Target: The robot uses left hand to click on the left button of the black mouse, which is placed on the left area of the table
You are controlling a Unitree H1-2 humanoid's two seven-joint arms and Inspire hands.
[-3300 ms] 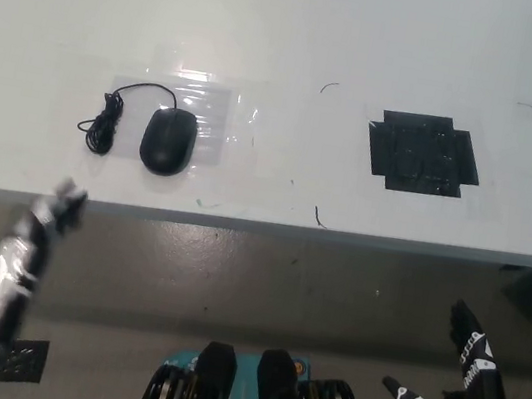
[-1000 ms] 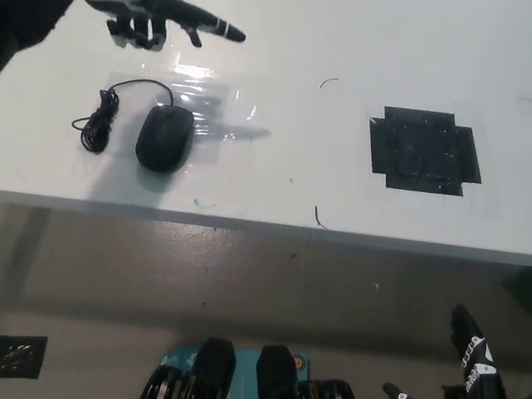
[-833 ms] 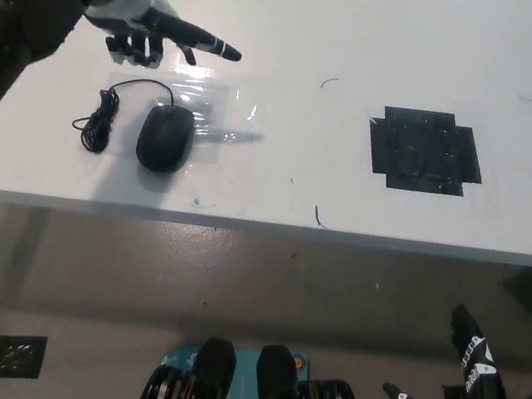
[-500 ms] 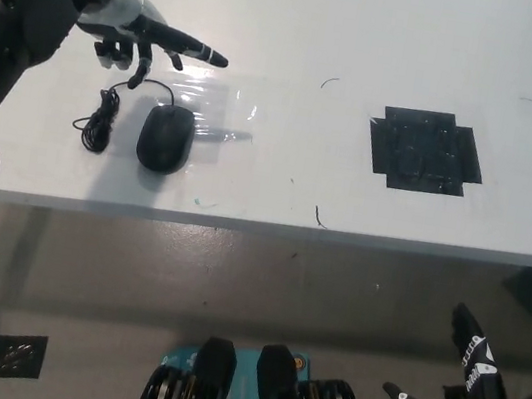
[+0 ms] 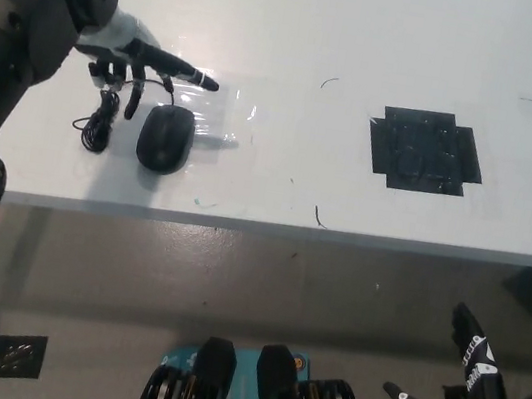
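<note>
Head view: the black mouse [image 5: 165,138] lies on the left part of the white counter [image 5: 304,23], on a clear film patch [image 5: 221,111], its cable [image 5: 102,121] bunched just beside it on its left. The left robot hand [image 5: 141,63] hovers just beyond the mouse's far end, holding nothing, one finger stretched out toward picture right and the others curled down loosely. Whether any fingertip touches the mouse I cannot tell.

The mouse looks light, hard-shelled and smooth, so it would likely skate on that glossy film if pushed sideways (the loose cable will not anchor it). No grasp seems called for: a short, straight-down press on the left button at the far end, where the cable leaves, should do.

The right robot hand [image 5: 464,388] rests low at the bottom right, below the counter edge, fingers spread and empty. A black tape square [image 5: 422,151] sits well apart to the right.
</note>
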